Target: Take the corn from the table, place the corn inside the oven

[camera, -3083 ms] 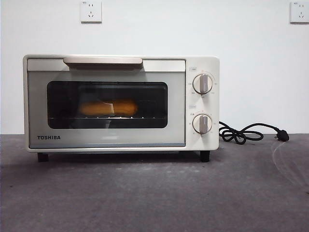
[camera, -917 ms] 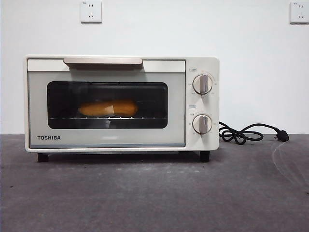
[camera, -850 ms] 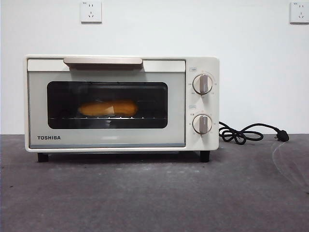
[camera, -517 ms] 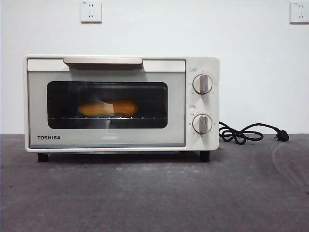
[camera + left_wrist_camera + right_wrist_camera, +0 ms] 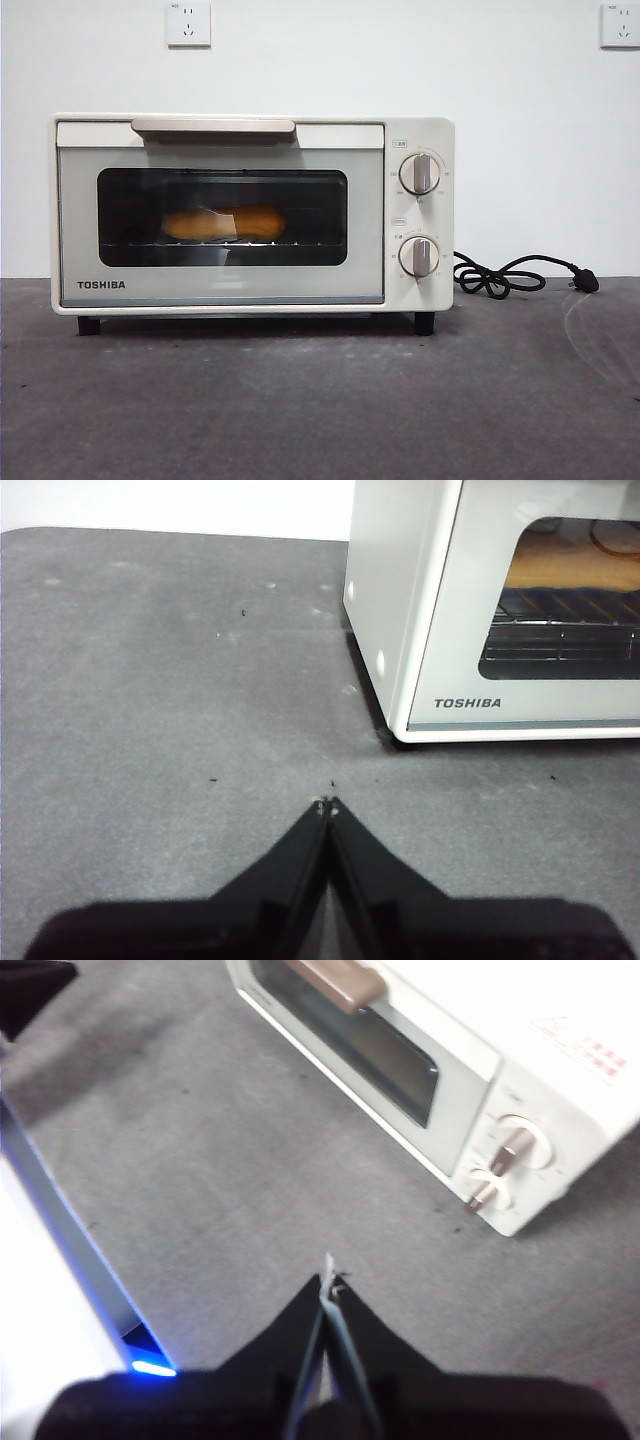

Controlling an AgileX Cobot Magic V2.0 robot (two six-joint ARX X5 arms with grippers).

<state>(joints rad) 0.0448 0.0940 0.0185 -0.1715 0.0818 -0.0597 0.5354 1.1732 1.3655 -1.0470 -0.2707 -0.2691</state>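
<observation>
corn [image 5: 224, 223] lies on the rack inside the closed oven [image 5: 250, 212]; left gripper [image 5: 327, 804] and right gripper [image 5: 328, 1282] pinched together, empty, above the table [image 5: 320, 400]

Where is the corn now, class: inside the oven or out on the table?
Inside: the corn lies on the rack behind the shut glass door of the oven.

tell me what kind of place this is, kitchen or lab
Likely a robot test bench, not a kitchen: the oven sits unplugged, its cord loose on a bare grey table against a blank white wall with sockets.
</observation>
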